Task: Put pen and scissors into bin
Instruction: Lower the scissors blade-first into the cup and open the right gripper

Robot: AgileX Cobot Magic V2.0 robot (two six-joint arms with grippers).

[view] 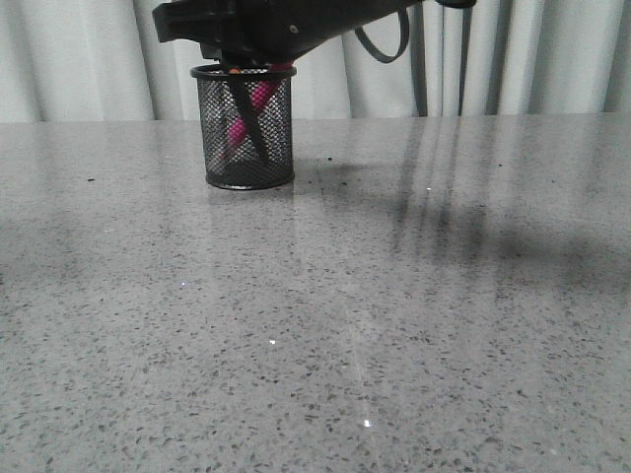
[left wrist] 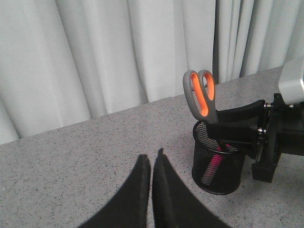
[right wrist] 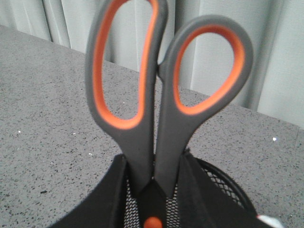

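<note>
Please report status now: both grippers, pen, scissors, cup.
Right gripper shut on scissors, blades down in cup. Pen already in cup. Left gripper shut, empty, apart from cup. Nothing blocking.

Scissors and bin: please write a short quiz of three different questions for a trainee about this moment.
1. True or false: the pen is already inside the bin.
2. Which hand is around the scissors? A) left hand B) right hand C) neither
3. Fill in: the scissors point blades ____ into the bin, loops up.

Key:
1. True; pink shows through the mesh.
2. B; the right hand has its fingers on both sides of the handles just above the orange pivot, while the left hand is shut and holds nothing, apart from the bin.
3. down.
</note>
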